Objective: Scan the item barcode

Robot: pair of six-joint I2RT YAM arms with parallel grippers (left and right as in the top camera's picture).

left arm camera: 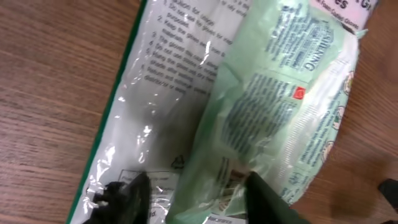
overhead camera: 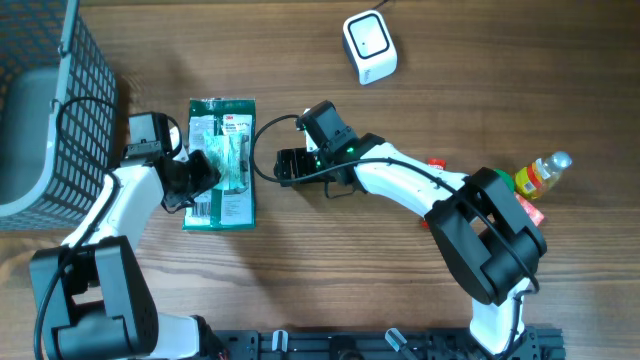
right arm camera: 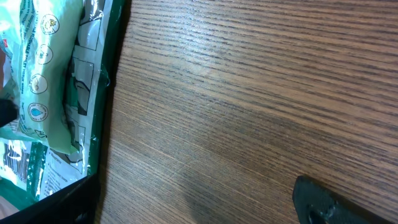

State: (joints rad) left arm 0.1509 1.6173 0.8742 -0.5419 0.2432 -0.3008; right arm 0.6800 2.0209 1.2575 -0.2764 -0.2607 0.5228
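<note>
wooden table (overhead camera: 330, 270) under it all. the green glove packet (overhead camera: 222, 165) lay left of centre, its long axis running up and down the frame. the left gripper (overhead camera: 198, 176) sat over the lower-left edge, fingers part-spread astride the bulge, pinching or not, couldn't tell. right gripper (overhead camera: 281, 167) gaped wide, just beside the right edge. scanner (overhead camera: 370, 46) waited upper right, well apart.

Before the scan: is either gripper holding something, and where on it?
Right gripper: open, empty. Left gripper straddles one end of the green packet, but whether it grips cannot be told.
</note>
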